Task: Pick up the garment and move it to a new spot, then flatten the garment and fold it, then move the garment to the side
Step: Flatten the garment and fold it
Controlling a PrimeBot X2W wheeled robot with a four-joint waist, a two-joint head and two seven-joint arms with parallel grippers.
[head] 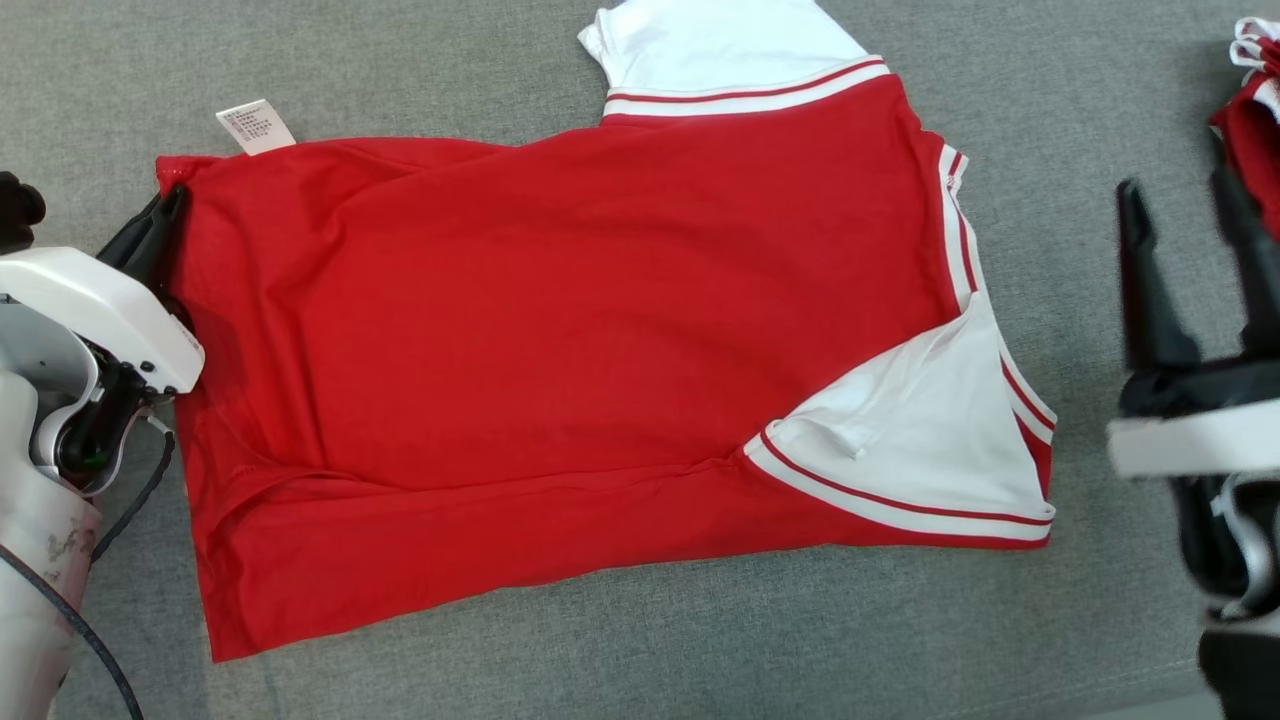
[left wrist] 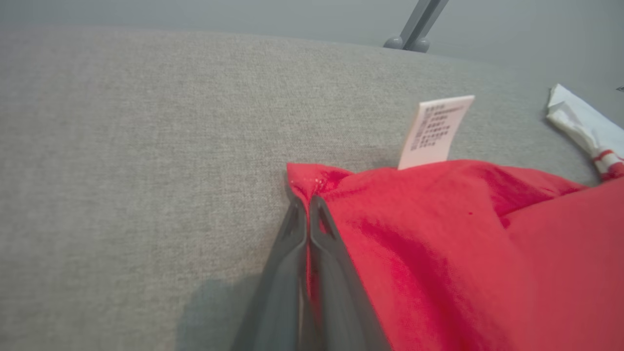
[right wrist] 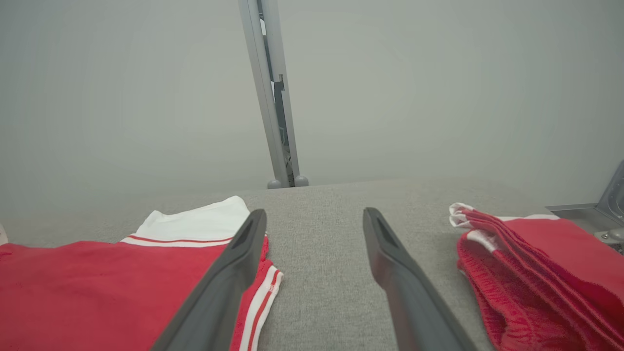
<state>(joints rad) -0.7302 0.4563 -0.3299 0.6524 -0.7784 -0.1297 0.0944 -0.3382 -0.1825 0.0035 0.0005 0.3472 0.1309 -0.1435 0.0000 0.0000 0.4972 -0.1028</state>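
Observation:
The garment [head: 560, 330] is a red shirt with white, red-striped sleeves, lying partly folded on the grey cloth surface with its collar end to the right. A white care label [head: 255, 127] sticks out at its far left corner. My left gripper [head: 160, 230] is shut on the garment's left hem corner [left wrist: 312, 183]; in the left wrist view the two fingers [left wrist: 321, 234] pinch red cloth just below the care label [left wrist: 436, 131]. My right gripper [head: 1185, 205] hovers open to the right of the garment [right wrist: 97, 287], its fingers [right wrist: 390, 253] apart with nothing between them.
A folded pile of red and white clothes [head: 1255, 120] lies at the far right edge, next to my right gripper [right wrist: 314, 219], with its stacked folds [right wrist: 536, 273] close by. A grey metal post [right wrist: 273, 97] rises behind the grey surface [head: 620, 640].

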